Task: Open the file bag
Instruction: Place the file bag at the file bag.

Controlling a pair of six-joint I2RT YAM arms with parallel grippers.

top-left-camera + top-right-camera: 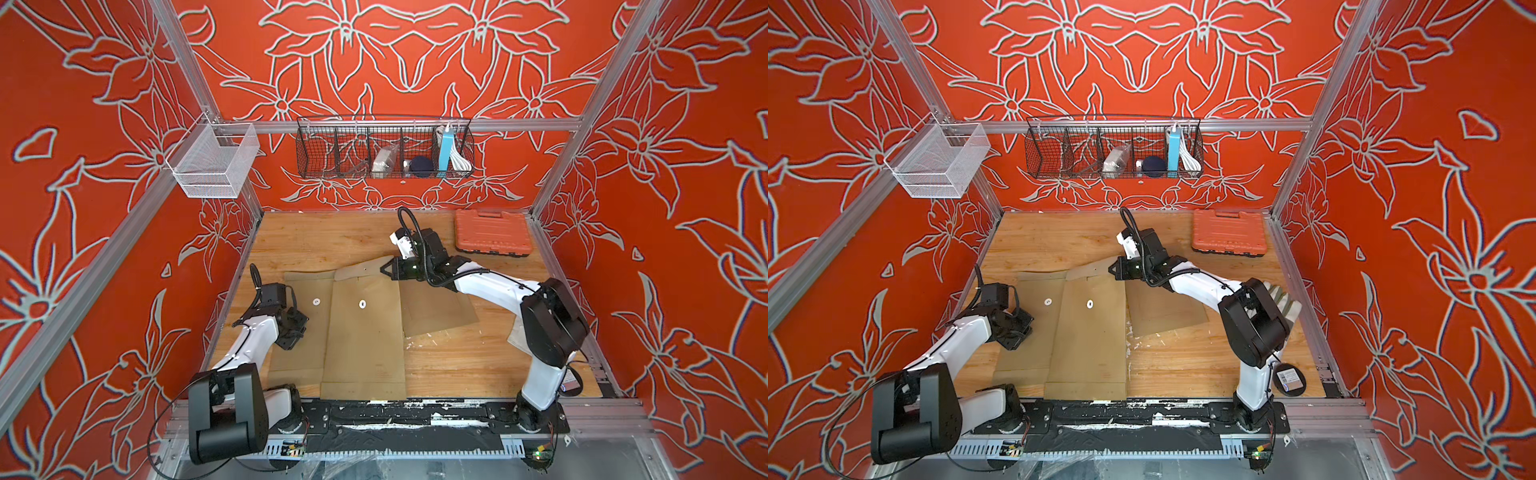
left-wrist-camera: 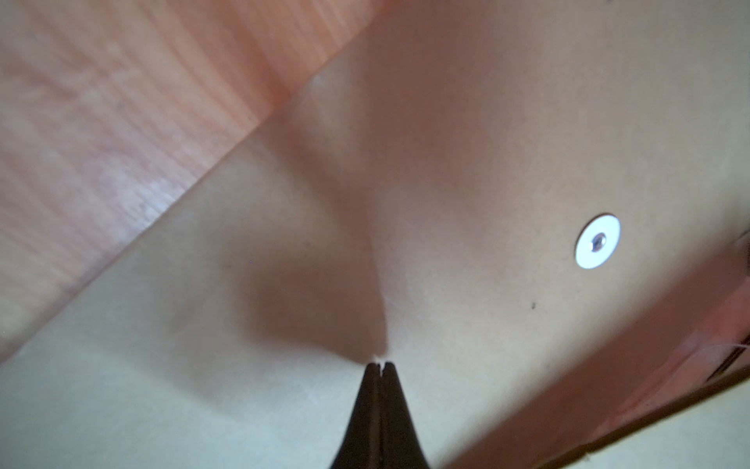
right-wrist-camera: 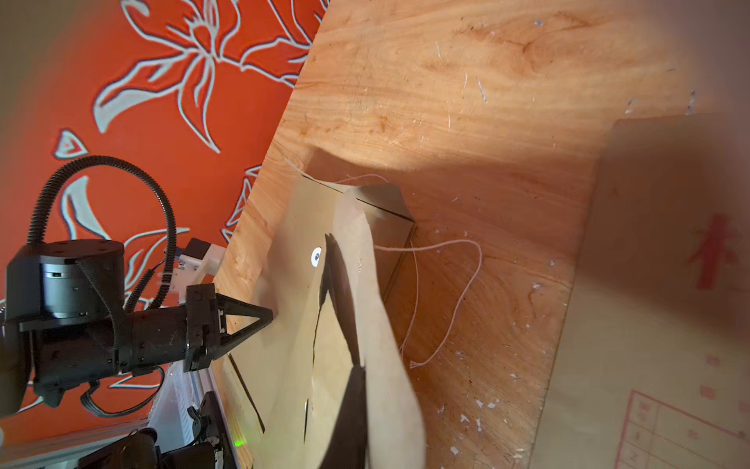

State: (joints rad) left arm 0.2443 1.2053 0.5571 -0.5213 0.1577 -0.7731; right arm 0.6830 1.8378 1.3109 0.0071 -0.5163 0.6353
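Three brown paper file bags lie side by side on the wooden table. The middle file bag carries a white button, and its flap is lifted off the table. My right gripper is shut on that flap's end. The closing string trails loose over the wood. My left gripper is shut, holds nothing, and rests its tips on the left file bag, near its button.
The third file bag, printed in red, lies under my right arm. An orange tool case sits at the back right. A black wire basket and a white mesh basket hang on the frame. A glove lies at the right edge.
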